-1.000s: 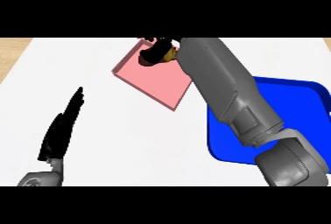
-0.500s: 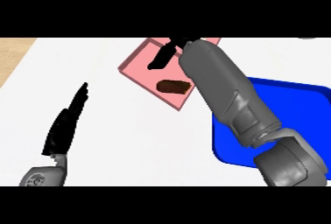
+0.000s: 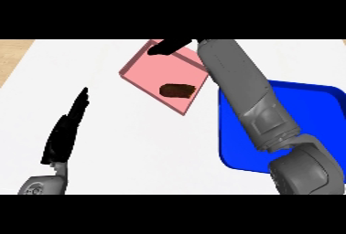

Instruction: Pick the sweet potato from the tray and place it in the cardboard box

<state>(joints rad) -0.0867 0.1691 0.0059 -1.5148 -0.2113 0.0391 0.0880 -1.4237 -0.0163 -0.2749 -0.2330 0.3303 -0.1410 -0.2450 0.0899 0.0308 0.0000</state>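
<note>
A dark brown sweet potato lies inside the pink box, near its right side. My right hand hovers above the box's far edge with its fingers straight, holding nothing. Its grey forearm crosses the box's right corner and part of the blue tray. At the left of the counter my left hand rests open, fingers pointing up.
The blue tray sits at the right, partly hidden by my right forearm. A wooden strip shows at the counter's far left edge.
The sweet potato left my right hand and now lies in the pink box. The right hand opened and lifted toward the far edge. My left hand stayed still.
</note>
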